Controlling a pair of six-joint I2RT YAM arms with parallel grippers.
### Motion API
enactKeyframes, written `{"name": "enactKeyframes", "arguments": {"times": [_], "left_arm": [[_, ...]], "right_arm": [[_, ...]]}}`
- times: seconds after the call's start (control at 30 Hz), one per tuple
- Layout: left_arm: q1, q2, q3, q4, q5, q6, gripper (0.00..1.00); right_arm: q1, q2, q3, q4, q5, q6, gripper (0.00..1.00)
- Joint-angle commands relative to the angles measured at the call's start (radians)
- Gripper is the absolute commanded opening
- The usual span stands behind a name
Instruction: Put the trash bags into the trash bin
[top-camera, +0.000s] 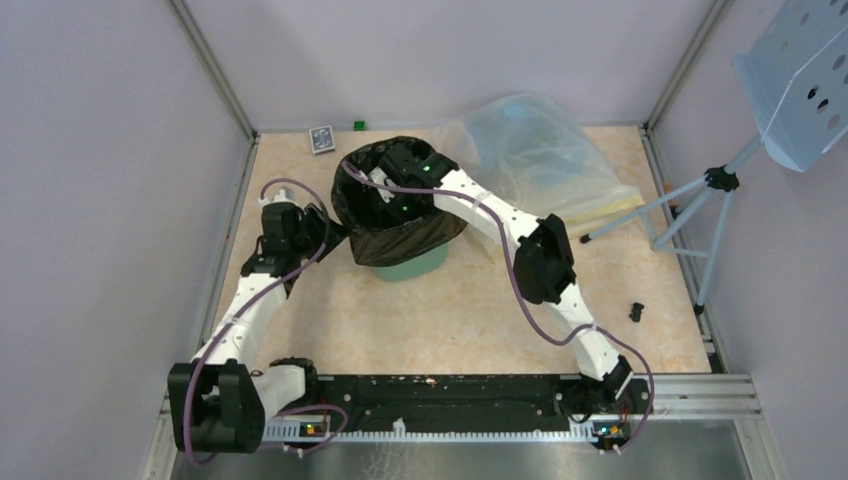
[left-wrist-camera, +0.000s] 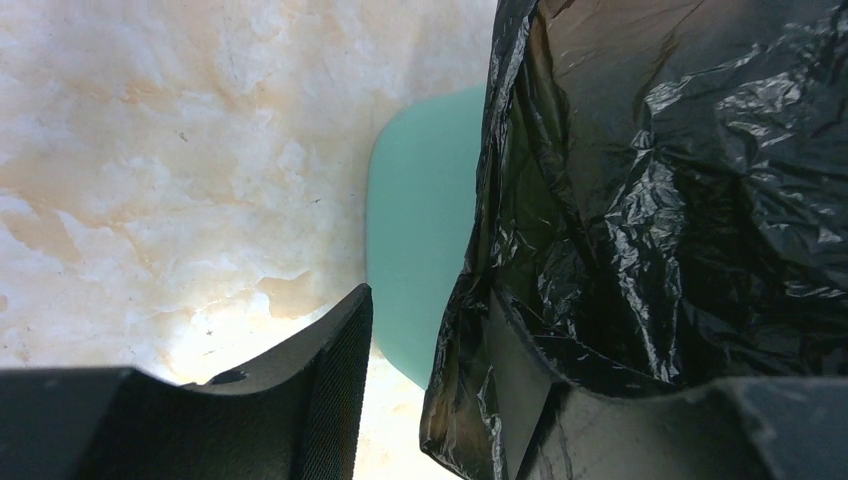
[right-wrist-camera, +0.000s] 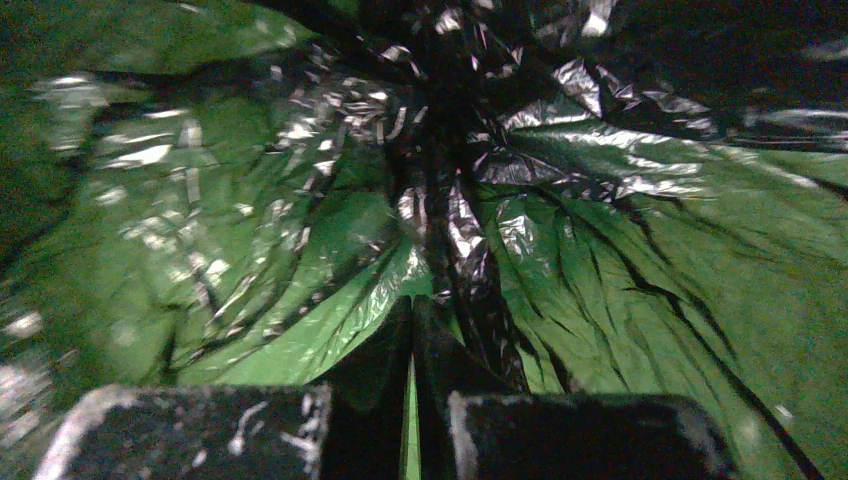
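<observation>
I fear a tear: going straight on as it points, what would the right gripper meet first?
The black bag, bunched just ahead inside the green bin; the gap is unclear.

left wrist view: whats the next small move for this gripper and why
Probably close the left gripper on the black bag's hanging edge: its jaws stand open beside the green bin with that edge between them. The shut right gripper is down inside the bag, so pinning the outside should keep it from sliding in.
</observation>
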Motion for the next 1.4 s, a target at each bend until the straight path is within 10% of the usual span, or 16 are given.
{"name": "enactKeyframes", "arguments": {"times": [0.0, 0.93, 1.37], "left_arm": [[0.005, -0.014, 0.052, 0.031, -0.025, 0.017, 0.53], [0.005, -0.047, 0.244, -0.062, -0.030, 0.158, 0.66], [0.005, -0.066, 0.338, -0.122, -0.081, 0.182, 0.66]], "right_arm": [[-0.013, 0.014, 0.022, -0.031, -0.004, 0.003, 0.00], [-0.041, 0.227, 0.109, -0.159, 0.002, 0.047, 0.00], [-0.012, 0.006, 0.113, -0.114, 0.028, 0.126, 0.00]]}}
